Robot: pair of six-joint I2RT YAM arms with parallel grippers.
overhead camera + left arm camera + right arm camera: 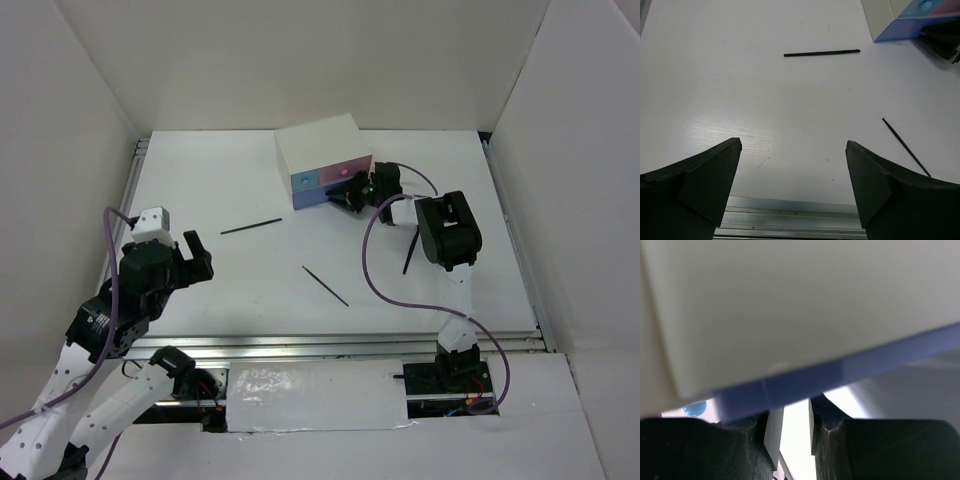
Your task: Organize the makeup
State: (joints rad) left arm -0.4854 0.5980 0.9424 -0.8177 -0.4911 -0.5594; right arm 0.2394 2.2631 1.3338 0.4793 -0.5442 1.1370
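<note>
Three thin black sticks lie on the white table: one left of centre (251, 227), also in the left wrist view (822, 52); one at centre (325, 285), also in the left wrist view (905, 146); one by the right arm (409, 255). No compacts or red-brown pencils show. My left gripper (190, 252) is open and empty near the front left edge (792, 150). My right gripper (347, 197) is at the front of the blue-violet bottom drawer. In the right wrist view its jaws (792, 405) stand a narrow gap apart, with the tips hidden behind a violet edge.
The white box (320, 150) with a blue drawer (304, 183) and the pink drawer stands at the back centre; it fills the right wrist view (790, 305) and shows in the left wrist view (885, 17). A metal rail (340, 345) runs along the table's front edge.
</note>
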